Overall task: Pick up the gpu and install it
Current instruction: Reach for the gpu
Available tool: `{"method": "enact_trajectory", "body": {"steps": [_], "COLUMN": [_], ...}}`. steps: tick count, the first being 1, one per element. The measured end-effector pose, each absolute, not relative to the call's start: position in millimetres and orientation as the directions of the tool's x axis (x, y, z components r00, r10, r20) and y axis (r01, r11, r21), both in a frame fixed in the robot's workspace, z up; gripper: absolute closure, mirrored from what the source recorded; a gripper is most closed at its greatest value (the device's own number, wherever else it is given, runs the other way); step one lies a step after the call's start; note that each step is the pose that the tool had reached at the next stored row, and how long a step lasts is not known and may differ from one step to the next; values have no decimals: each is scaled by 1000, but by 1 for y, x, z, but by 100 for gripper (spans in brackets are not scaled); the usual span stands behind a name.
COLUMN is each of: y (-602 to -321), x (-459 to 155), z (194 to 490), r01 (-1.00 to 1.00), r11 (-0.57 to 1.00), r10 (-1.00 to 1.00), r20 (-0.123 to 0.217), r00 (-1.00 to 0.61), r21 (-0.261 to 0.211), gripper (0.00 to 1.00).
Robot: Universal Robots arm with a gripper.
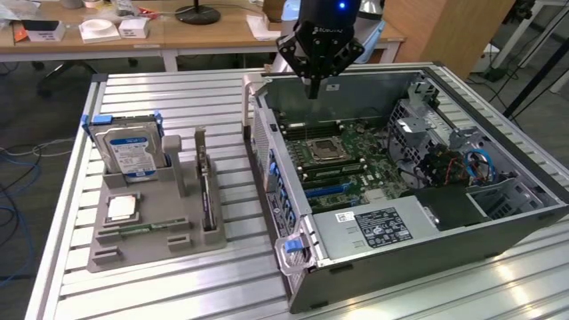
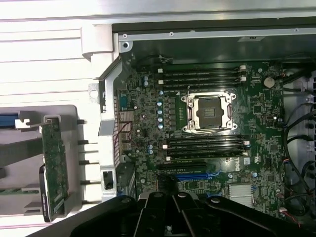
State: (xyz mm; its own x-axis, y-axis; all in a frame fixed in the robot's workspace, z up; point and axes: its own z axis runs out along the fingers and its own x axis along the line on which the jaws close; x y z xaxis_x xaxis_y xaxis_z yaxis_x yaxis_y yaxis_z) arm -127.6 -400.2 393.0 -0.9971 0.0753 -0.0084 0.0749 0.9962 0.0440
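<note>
- Gripper (image 1: pixel 312 90) hangs over the open computer case (image 1: pixel 427 257), above the motherboard (image 1: pixel 347 160); jaws clenched, nothing between them
- The gpu (image 1: pixel 206 193) stands on edge in the grey holder (image 1: pixel 133 250) on the table, at the exterior view's left of the case, well apart from the gripper
- Step in hand, as judged: approach for the pick; card not yet grasped, nothing installed
- The pick calls for parted jaws brought down squarely on the card's upper edge

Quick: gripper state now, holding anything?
Gripper: jaws closed, holding nothing, above the open computer case; the gpu stands in its grey holder.
</note>
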Motion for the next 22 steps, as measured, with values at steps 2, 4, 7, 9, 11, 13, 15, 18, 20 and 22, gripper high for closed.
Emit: {"method": "enact_trajectory", "body": {"steps": [2,4,7,9,11,13,15,18,20,22], "y": [-400,-400,-400,-400,-400,-400,-400,-400,-400,-400], "x": [-129,-130,-132,-134,-135,-137,-138,-140,-142,-144], "z": [393,393,393,393,392,392,392,392,392,392], "r01": [75,75,75,75,75,75,75,75,75,75], "r11": [996,996,996,996,996,996,996,996,996,996], "r10": [75,75,75,75,75,75,75,75,75,75], "r20": [-8,-8,-7,-7,-7,-7,-7,-7,-7,-7], "r00": [-997,-997,-997,-997,-997,-997,-997,-997,-997,-997], "r21": [44,44,44,44,44,44,44,44,44,44], "gripper": [89,89,89,89,89,89,89,89,89,89]}}
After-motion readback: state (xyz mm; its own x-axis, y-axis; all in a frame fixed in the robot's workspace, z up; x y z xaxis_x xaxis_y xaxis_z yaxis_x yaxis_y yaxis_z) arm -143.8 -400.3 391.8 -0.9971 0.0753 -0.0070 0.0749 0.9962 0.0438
